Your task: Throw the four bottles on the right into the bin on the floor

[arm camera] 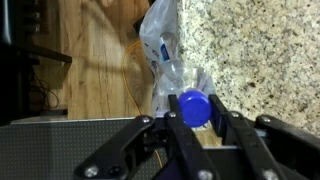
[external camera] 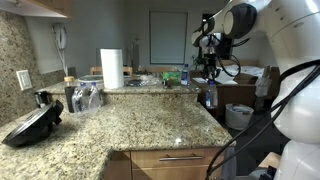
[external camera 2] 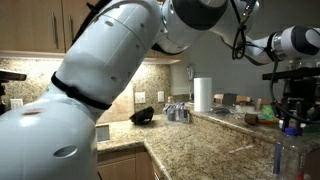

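Gripper (arm camera: 196, 120) clenched on 1 blue-capped bottle (arm camera: 178, 78), lower centre of the wrist view, just off the counter (arm camera: 265, 50) edge; carrying step, next likely move over the bin (external camera: 240, 116) and release

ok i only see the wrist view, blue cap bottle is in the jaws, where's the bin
observer: in an exterior view the bin stands on the floor past the counter's end, lower than the bottle you hold
operator: is it open
observer: yes, a whitish liner shows over its rim
operator: any bottles left up there
observer: at least one blue-capped bottle stands on the counter, off to the side of the paper-towel roll
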`<state>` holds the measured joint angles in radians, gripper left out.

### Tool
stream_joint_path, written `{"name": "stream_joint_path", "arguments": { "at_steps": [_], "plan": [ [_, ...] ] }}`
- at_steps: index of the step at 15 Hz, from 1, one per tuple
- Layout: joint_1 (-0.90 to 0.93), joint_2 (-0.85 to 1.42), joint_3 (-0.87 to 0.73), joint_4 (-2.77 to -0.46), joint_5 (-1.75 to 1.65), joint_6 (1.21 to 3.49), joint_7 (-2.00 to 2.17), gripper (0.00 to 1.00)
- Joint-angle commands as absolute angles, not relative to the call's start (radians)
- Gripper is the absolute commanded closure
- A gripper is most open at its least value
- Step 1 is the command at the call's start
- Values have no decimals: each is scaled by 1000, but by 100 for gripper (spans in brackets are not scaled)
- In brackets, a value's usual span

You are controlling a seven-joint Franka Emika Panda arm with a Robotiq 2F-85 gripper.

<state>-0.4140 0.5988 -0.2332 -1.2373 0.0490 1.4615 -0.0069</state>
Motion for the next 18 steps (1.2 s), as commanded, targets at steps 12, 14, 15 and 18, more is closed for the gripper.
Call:
{"name": "stream_joint_path", "arguments": {
  "at_steps": [12,14,15,18],
  "plan": [
    [-637,920,-232,-877,266,1188,88,86],
    [-692,991,-225,-806,342,1153,140,86],
    [-715,1019,-222,-774,377,1143,171,86],
    [-755,1050,-186,-727,393,1185,262,86]
  ]
}}
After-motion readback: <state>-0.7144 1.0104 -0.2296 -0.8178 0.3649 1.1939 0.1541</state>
